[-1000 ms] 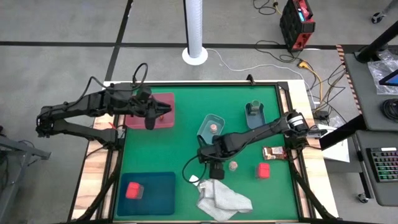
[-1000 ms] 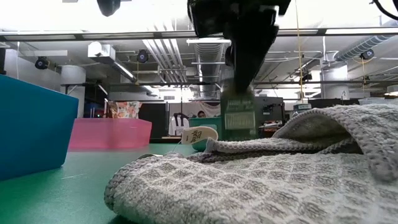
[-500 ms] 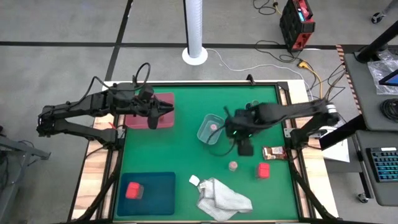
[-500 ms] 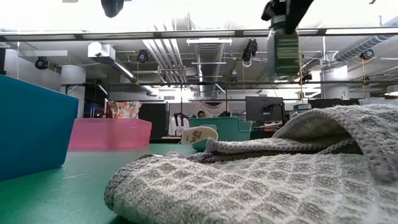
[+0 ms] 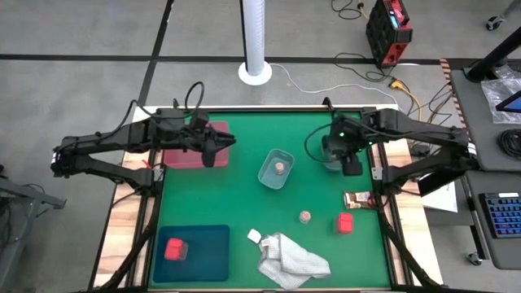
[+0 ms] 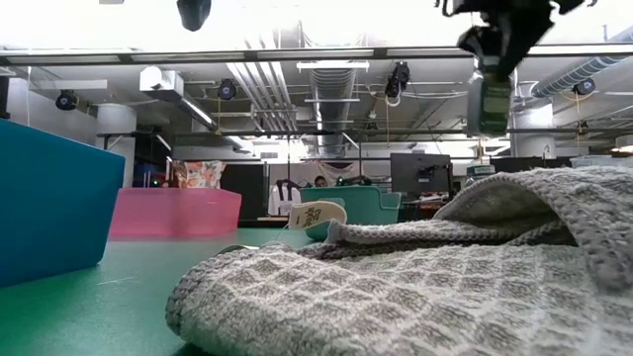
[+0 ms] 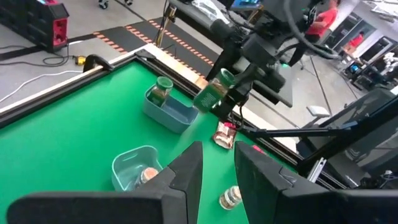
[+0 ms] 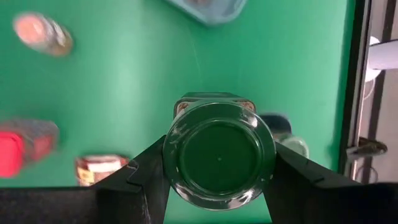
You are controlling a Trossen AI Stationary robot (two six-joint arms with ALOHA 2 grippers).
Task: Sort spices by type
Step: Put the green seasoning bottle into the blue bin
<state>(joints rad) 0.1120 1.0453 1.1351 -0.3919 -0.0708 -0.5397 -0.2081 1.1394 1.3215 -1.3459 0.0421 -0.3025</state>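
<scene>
My right gripper point(image 5: 347, 159) is shut on a dark green jar point(image 8: 219, 155) high over the far right of the table, beside a bluish tub point(image 7: 169, 111) that holds another green jar point(image 7: 163, 91). My left gripper point(image 5: 214, 149) hovers at the right edge of the pink tray point(image 5: 181, 156), its fingers point(image 7: 186, 177) a little apart with nothing between them. A tan-topped jar point(image 5: 280, 168) sits in the middle tub point(image 5: 275, 169) and another point(image 5: 304, 216) stands on the mat. A brown sachet point(image 5: 356, 199) and a red-lidded clear jar lie near right. My right gripper pinches the green jar between its two fingers point(image 8: 140, 180), on opposite sides of the jar near its lid end point(image 8: 176, 146). The fingers come from above, slanting down. The jar hangs below them point(image 6: 490, 104), lifted clear of the table and a little tilted.
A white-grey cloth point(image 5: 289, 259) lies crumpled at the near edge and fills the low view. The teal tray point(image 5: 207, 254) at near left holds a red-lidded clear jar point(image 5: 174, 249). Green mat lies bare between the trays and the middle tub.
My right gripper has risen from beside the cloth and swung toward the table's far right edge, turning as it went, carrying the green jar lifted clear to beside the far right tub. My left gripper has edged a little toward the right.
</scene>
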